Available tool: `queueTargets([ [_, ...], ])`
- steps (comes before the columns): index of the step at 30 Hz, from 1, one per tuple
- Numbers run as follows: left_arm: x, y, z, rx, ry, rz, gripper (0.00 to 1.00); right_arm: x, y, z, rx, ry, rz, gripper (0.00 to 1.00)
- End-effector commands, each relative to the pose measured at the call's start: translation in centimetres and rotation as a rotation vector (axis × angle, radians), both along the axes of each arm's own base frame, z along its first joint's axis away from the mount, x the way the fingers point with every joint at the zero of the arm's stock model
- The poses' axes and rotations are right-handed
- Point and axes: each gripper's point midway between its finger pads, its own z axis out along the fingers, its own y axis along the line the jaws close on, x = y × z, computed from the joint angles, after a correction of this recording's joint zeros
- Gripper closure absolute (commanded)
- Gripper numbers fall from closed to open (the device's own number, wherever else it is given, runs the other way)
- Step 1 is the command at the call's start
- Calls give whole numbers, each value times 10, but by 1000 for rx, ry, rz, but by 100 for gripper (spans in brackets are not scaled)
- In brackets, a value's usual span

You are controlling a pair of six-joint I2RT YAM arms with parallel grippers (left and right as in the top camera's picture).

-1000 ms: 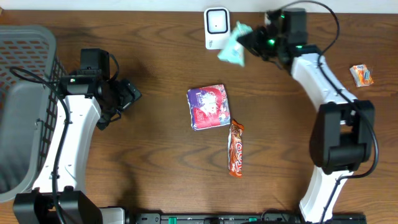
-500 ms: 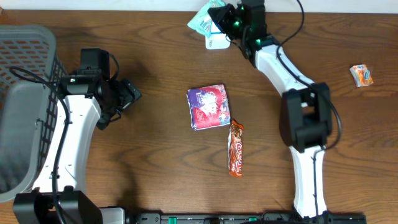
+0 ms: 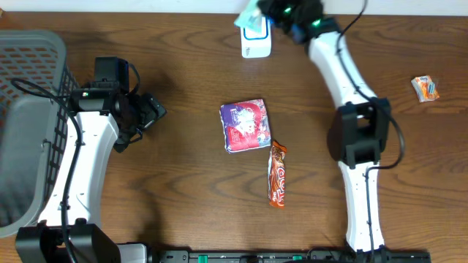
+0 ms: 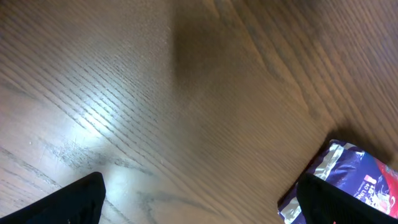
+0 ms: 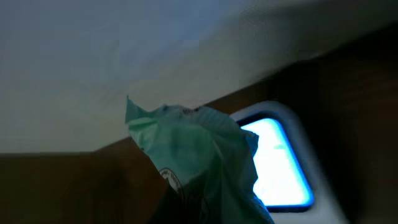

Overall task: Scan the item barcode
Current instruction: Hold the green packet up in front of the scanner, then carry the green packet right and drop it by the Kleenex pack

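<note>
Right tool (image 3: 268, 12) around teal packet (image 5: 199, 158)

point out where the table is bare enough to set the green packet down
Widest bare wood lies between the left arm and the purple pouch, running down past the orange bar. Another patch lies outside the right arm, below the small orange wrapper. Crowded: the top edge, where the green packet hangs over the scanner.

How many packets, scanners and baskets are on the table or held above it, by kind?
Packets: 4 (teal packet, purple packet, orange bar, small orange packet)
Scanner: 1
Basket: 1
Total: 6
</note>
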Motion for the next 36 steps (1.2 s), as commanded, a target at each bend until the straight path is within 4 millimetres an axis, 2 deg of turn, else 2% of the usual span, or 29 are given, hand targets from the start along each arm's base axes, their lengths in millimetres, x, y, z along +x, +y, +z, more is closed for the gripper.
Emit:
queueTargets([
  [1, -1, 3, 1, 11, -1, 2, 2, 7, -97, 57, -210, -108, -108, 99],
  [5, -1, 3, 1, 12, -1, 2, 2, -25, -198, 45, -482, 58, -251, 99],
  [8, -1, 3, 1, 11, -1, 2, 2, -53, -254, 22, -643, 179, -216, 99],
  [12, -1, 3, 1, 12, -1, 2, 2, -93, -332, -7, -757, 377, -301, 99],
  [14, -1, 3, 1, 11, -1, 2, 2, -107, -359, -18, -775, 435, -310, 99],
  [16, -1, 3, 1, 12, -1, 2, 2, -118, -377, -29, -779, 477, -298, 99],
  [18, -1, 3, 1, 11, -1, 2, 2, -134, -393, -46, -786, 539, -273, 94],
  [19, -1, 3, 1, 11, -1, 2, 2, -137, -395, -51, -787, 555, -264, 92],
  [21, -1, 3, 1, 11, -1, 2, 2, -152, -408, -70, -803, 622, -251, 38],
  [23, -1, 3, 1, 12, -1, 2, 2, -165, -421, -82, -825, 684, -278, 1],
  [26, -1, 3, 1, 12, -1, 2, 2, -188, -443, -78, -844, 784, -450, 1],
  [28, -1, 3, 1, 11, -1, 2, 2, -192, -444, -68, -843, 787, -478, 1],
  [30, -1, 3, 1, 12, -1, 2, 2, -190, -437, -49, -835, 752, -484, 1],
  [33, -1, 3, 1, 11, -1, 2, 2, -178, -412, -13, -797, 647, -464, 1],
  [36, -1, 3, 1, 11, -1, 2, 2, -162, -367, 27, -704, 497, -385, 1],
])
